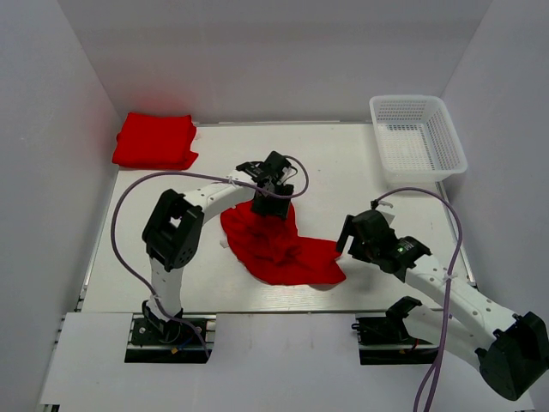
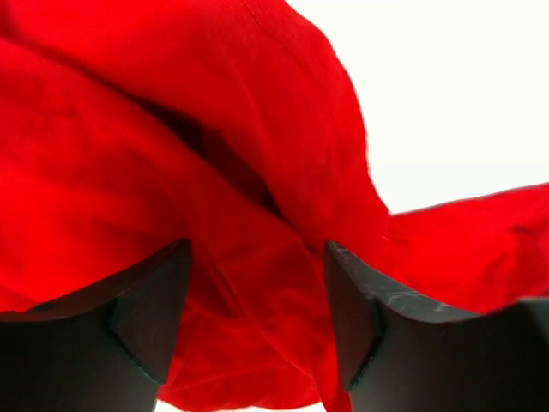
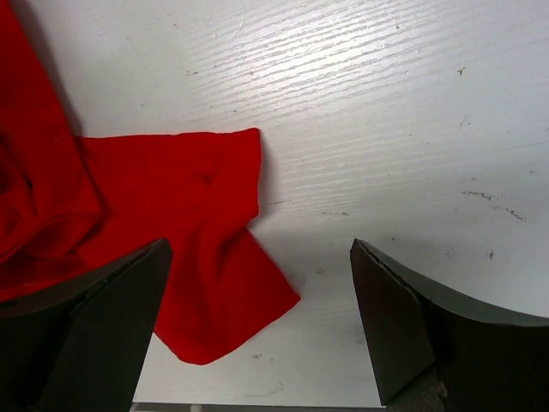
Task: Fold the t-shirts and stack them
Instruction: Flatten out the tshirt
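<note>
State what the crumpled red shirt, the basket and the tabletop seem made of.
The crumpled red shirt: soft matte fabric, judging by its loose folds. The basket: white plastic, apparently, with moulded mesh walls. The tabletop: white-painted board, possibly wood; faint grain lines and scuffs show.

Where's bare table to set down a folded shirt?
Free: the far strip of table between the folded t-shirt stack and the mesh basket, and the patch between the basket and the right gripper. Crowded: the centre, where the left gripper is over the crumpled t-shirt.
</note>
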`<state>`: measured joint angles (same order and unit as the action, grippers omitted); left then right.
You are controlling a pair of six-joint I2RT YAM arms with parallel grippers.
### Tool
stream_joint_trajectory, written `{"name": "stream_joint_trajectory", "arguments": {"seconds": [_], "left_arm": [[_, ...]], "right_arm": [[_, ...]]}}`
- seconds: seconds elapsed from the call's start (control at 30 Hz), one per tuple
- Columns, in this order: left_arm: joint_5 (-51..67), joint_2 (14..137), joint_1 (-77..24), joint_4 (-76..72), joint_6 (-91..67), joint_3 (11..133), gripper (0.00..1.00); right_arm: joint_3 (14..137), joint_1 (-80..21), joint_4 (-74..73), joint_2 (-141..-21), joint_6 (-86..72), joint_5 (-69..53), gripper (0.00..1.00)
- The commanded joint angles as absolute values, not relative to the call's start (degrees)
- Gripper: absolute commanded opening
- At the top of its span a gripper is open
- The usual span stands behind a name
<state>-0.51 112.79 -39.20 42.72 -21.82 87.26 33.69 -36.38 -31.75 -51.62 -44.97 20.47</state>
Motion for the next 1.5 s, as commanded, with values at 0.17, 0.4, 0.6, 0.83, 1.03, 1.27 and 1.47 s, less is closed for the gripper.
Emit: {"name": "stream_joint_trajectory", "arguments": {"seconds": [0.17, 0.4, 0.6, 0.83, 1.03, 1.27, 1.47], "left_arm": [[-0.97, 112.59, -39.99, 42.98, -22.06, 90.00, 0.05], [0.09, 107.15, -39.99, 41.66, -22.68, 88.34, 0.00], [0.00, 101.26, -39.99, 42.19, -22.15, 85.26, 0.00], [-1.05, 97.04, -39.99, 42.19, -21.62, 82.09, 0.00], [-1.05, 94.31, -39.99, 43.42, -21.62, 79.54, 0.00], [-2.37, 92.29, -39.99, 43.42, -21.62, 77.09, 0.00], [-3.69, 90.62, -39.99, 44.47, -21.62, 76.56, 0.00]], "right_arm": [[34.19, -36.12, -32.96, -50.80, -45.26, 22.76, 0.90], [34.98, -36.12, -31.91, -54.57, -43.94, 20.22, 0.90], [39.10, -36.39, -31.38, -61.34, -43.25, 19.08, 0.86], [40.87, -36.39, -27.60, -67.32, -41.31, 12.92, 0.81], [40.70, -36.39, -24.35, -71.36, -40.43, 10.99, 0.76], [40.69, -36.30, -20.13, -76.37, -39.64, 9.49, 0.70], [40.96, -36.39, -20.13, -78.66, -40.17, 11.34, 0.58]]}}
